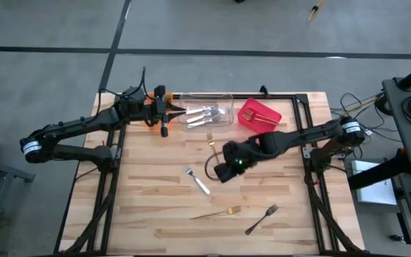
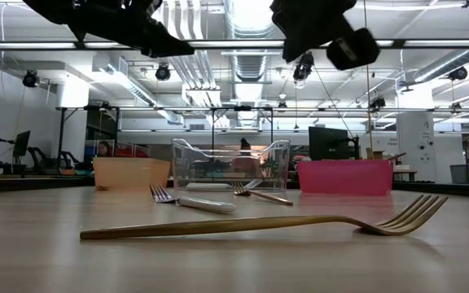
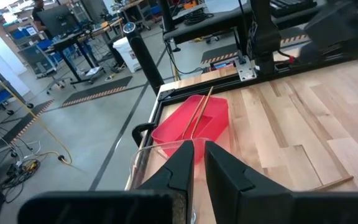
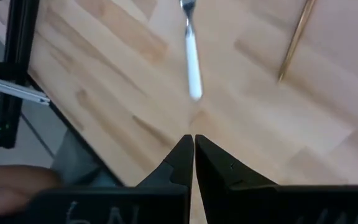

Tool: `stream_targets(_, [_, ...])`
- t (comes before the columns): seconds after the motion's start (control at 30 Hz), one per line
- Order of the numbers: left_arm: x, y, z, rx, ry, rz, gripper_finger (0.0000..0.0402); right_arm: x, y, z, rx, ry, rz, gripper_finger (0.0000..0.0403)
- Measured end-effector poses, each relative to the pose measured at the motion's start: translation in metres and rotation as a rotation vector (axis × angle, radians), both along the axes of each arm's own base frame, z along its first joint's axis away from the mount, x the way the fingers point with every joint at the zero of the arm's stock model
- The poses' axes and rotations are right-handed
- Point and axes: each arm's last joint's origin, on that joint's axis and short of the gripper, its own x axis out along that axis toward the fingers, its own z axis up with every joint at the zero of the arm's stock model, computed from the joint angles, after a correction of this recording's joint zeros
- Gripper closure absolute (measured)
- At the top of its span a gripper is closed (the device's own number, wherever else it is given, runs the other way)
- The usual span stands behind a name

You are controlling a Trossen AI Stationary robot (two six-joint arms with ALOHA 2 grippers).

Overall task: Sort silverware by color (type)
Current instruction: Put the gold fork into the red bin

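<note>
Left hand [image 1: 179, 111] hovering at the far edge of the bench [image 1: 155, 207], just beside the clear bin [image 1: 223, 100], fingers pressed nearly together, pinching nothing visible. Right hand [image 1: 220, 173] hanging over mid-bench, fingers pressed together and empty.

Silver forks [image 1: 204, 113] lying inside the clear bin; gold pieces [image 1: 259, 114] resting in the red bin [image 1: 247, 123]. Orange bin [image 2: 131, 173] sitting left of the clear one, mostly hidden under the left arm from above.

Lying loose on the bench: white-handled fork [image 1: 198, 180] just beside the right hand, small gold utensil [image 1: 210, 138] near the bins, gold fork [image 1: 220, 211] and black fork [image 1: 261, 219] close together near the front edge.
</note>
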Motion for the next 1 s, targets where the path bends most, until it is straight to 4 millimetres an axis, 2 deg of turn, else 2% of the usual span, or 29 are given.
stream_targets(0.33, [-0.001, 0.000, -0.003, -0.014, 0.025, 0.000, 0.0381, -0.008, 0.052, -0.006, 0.145, 0.086, -0.086, 0.0394])
stream_targets(0.53, [-0.001, 0.000, -0.003, -0.016, 0.028, 0.000, 0.0381, -0.014, 0.075, -0.011, 0.186, 0.136, -0.104, 0.0394])
stream_targets(0.77, [-0.001, 0.000, -0.003, -0.016, 0.028, 0.000, 0.0381, -0.016, 0.088, -0.017, 0.187, 0.164, -0.090, 0.0394])
stream_targets(1.0, [-0.002, -0.001, -0.006, -0.044, 0.060, 0.003, 0.0381, -0.016, 0.088, -0.018, 0.188, 0.169, -0.094, 0.0394])
